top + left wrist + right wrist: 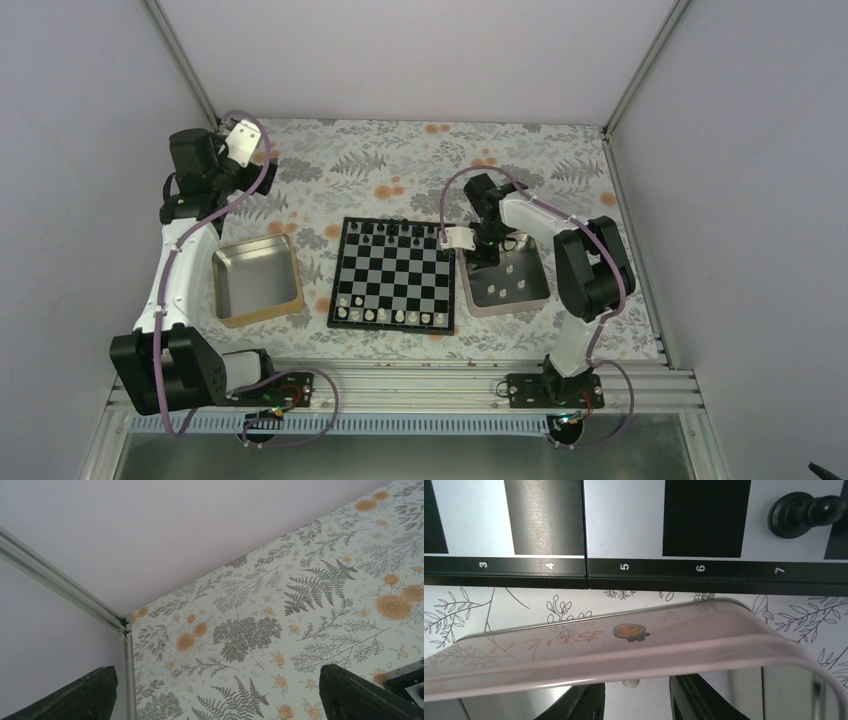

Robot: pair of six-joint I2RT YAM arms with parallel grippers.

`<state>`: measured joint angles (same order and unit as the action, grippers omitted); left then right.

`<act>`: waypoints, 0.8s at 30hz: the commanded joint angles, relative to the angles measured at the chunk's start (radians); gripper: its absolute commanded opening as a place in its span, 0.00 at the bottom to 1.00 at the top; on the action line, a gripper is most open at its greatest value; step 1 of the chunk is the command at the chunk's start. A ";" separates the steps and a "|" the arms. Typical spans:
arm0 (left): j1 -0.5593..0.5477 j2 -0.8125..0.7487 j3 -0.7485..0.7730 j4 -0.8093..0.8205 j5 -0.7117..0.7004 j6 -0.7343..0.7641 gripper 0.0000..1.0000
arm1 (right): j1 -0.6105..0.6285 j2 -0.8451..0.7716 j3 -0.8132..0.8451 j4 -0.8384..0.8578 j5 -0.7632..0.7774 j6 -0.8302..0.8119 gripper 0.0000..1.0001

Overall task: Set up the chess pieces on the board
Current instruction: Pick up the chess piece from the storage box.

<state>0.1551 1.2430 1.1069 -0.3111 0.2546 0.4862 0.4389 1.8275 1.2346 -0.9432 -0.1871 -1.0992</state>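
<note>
The black-and-silver board [395,272] lies mid-table, with white chess pieces [385,316] along its near row and black ones along its far row. A few more white pieces [510,285] lie in the metal tray [535,296] to the right of the board. My right gripper [487,255] is open, low inside that tray's far left part. In the right wrist view, a small white piece [630,682] sits between its fingers [584,702], just behind the tray rim [624,650]. The board's numbered edge [624,567] lies beyond. My left gripper [262,175] is open and empty, raised at the far left.
An empty gold-rimmed metal tray [222,290] sits left of the board. A black pawn [806,511] stands near the board's edge by the number 7. Walls and corner rails [65,585] enclose the flowered table. The arm bases stand on the near rail.
</note>
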 commanded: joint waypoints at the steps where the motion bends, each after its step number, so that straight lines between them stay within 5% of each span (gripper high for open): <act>1: 0.006 0.017 0.011 0.014 0.000 0.005 1.00 | 0.012 0.016 0.018 0.008 -0.023 -0.010 0.34; 4: 0.006 0.017 0.010 0.014 0.000 0.004 1.00 | 0.012 0.029 0.027 0.015 -0.011 -0.007 0.27; 13: 0.006 0.019 0.014 0.005 0.005 0.008 1.00 | 0.012 0.058 0.037 0.019 -0.005 -0.006 0.27; 19: 0.006 0.018 0.019 0.003 0.007 0.005 1.00 | 0.012 0.045 0.042 0.008 0.005 0.002 0.07; 24: 0.006 0.012 0.020 0.001 0.010 0.003 1.00 | 0.012 -0.009 0.065 -0.041 0.059 0.022 0.06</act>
<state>0.1551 1.2564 1.1069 -0.3126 0.2550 0.4862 0.4442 1.8778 1.2591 -0.9405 -0.1699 -1.0954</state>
